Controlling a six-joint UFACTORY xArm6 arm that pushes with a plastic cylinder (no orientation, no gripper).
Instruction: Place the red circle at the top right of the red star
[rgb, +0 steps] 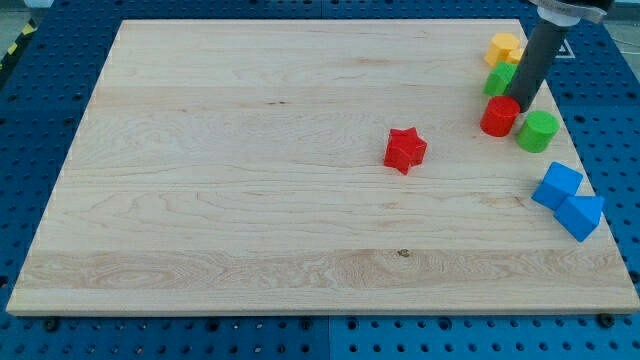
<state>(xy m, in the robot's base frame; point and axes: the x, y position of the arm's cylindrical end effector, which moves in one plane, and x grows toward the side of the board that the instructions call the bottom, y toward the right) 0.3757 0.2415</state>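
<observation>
- Blue pegboard (300, 342) frames a pale wooden board (250, 150), which fills most of the view.
- I have no claw to open or close, only a dark rod (535, 60) that comes down from the view's top right corner.
- My tip (520, 106) rests on the board at the top right edge of the red circle (499, 117), touching it or just beside it; I cannot tell which.
- Green block (500, 80) sits just above the circle, partly hidden behind my rod, so its shape is unclear.
- Yellow block (505, 47) lies above that green one, touching it or nearly so, close to the board's top edge.
- Green circle (538, 131) stands just to the right of the red circle, with a narrow gap between them.
- Two blue blocks lie lower, near the board's right edge: one blue block (557, 184) and a lower blue block (580, 215) touching it, angular in outline.
- Red star (404, 150) lies alone, well apart to the left of the red circle and slightly lower, right of the board's middle.
- So the circle sits up and to the right of the star, though far off from it.
</observation>
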